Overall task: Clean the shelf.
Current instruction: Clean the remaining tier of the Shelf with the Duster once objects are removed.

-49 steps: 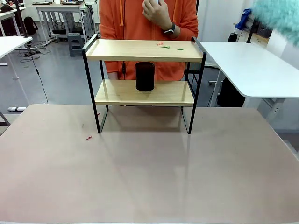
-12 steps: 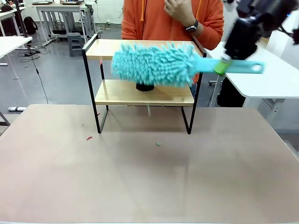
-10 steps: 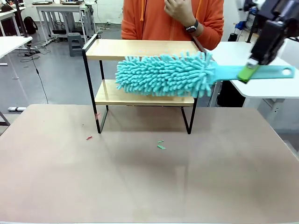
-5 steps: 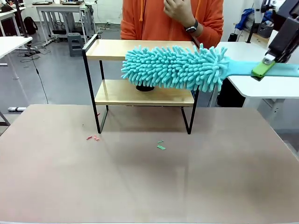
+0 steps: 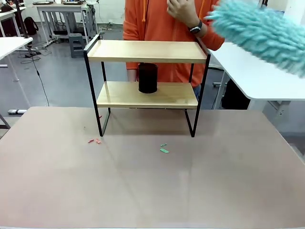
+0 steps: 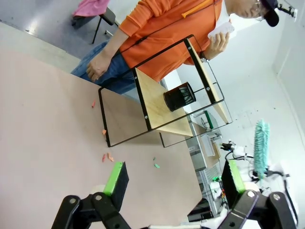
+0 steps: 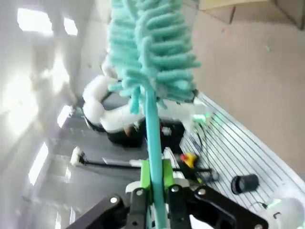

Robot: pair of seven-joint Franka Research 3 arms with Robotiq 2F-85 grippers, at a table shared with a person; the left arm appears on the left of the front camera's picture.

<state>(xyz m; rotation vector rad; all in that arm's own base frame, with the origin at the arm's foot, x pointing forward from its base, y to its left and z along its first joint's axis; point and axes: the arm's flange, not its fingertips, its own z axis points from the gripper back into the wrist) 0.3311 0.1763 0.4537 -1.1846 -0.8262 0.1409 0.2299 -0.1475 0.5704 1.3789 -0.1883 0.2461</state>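
Note:
The shelf [image 5: 147, 51] stands at the table's far middle, its two wooden boards in a black frame; it also lies tilted in the left wrist view [image 6: 153, 102]. A black cup [image 5: 147, 78] sits on its lower board. Up at the right, a fluffy teal duster [image 5: 262, 31] hangs blurred in the air, clear of the shelf. My right gripper [image 7: 155, 174] is shut on the duster's teal handle, with the duster head [image 7: 150, 47] above it. My left gripper [image 6: 174, 177] stands open over the table with nothing between its green pads.
Small pink scraps [image 5: 94, 141] and green scraps [image 5: 164, 150] lie on the brown table [image 5: 152, 191] in front of the shelf. A person in an orange hoodie [image 5: 157, 14] stands behind it, one hand raised. A white table [image 5: 257, 71] stands at the right.
The duster has swung from in front of the shelf up and to the right. Scraps that lay on the top board earlier now lie on the table.

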